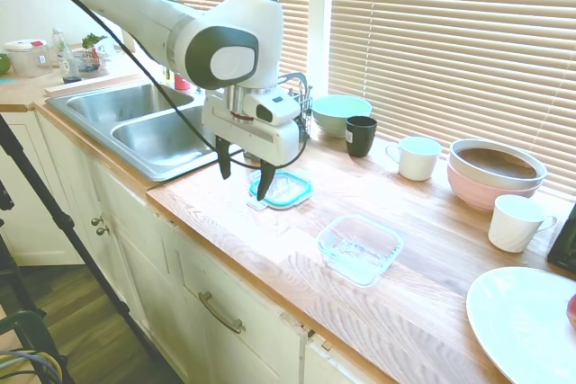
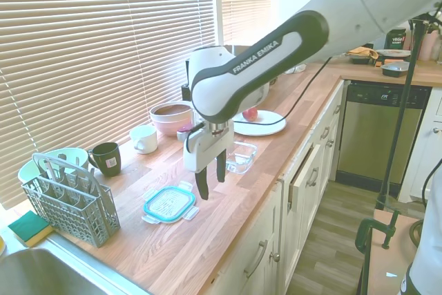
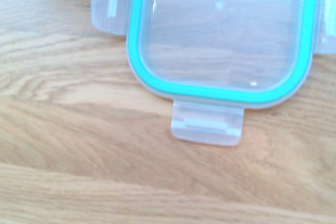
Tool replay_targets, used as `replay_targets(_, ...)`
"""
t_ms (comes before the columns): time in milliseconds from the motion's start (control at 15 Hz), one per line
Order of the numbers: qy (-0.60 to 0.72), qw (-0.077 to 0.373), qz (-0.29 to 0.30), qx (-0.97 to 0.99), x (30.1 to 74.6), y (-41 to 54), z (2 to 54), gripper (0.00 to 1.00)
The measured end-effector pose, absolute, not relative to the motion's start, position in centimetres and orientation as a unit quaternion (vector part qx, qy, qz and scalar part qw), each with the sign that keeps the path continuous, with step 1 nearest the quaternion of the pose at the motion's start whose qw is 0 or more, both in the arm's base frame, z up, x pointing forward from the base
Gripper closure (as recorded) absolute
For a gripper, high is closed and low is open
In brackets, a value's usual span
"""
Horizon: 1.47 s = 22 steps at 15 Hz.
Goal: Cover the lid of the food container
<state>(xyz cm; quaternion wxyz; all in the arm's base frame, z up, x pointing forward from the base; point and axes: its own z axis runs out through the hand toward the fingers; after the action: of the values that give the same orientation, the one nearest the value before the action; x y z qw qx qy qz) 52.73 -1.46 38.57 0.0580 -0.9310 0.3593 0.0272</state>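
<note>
The lid (image 1: 283, 189) lies flat on the wooden counter, clear in the middle with a teal rim and small clear side flaps. It fills the upper part of the wrist view as the lid (image 3: 220, 35). My gripper (image 1: 243, 182) hangs open just above the counter at the lid's front edge, nothing between its fingers. From the other side, the gripper (image 2: 212, 186) stands just right of the lid (image 2: 169, 204). The food container (image 1: 359, 247), a small clear glass dish, sits empty a hand's width right of the lid, also seen as the food container (image 2: 240, 156).
A double sink (image 1: 135, 123) lies to the left. A grey cutlery basket (image 2: 69, 198), teal bowl (image 1: 340, 114), black mug (image 1: 361, 136), white mug (image 1: 416, 157), stacked pink and grey bowls (image 1: 497, 173) and a white plate (image 1: 526, 321) line the counter.
</note>
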Motion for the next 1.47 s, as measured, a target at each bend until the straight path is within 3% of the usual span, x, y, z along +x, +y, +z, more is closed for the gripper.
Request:
replay_targets(333, 0.382, 0.075, 0.036, -0.921, 57.2, -3.0, 36.7, 0.00)
replay_targets(800, 0.403, 0.086, 0.033, -0.911, 59.3, -6.3, 36.4, 0.00)
replay_targets(1467, 0.396, 0.152, 0.085, -0.902, 62.1, -9.3, 32.6, 0.00)
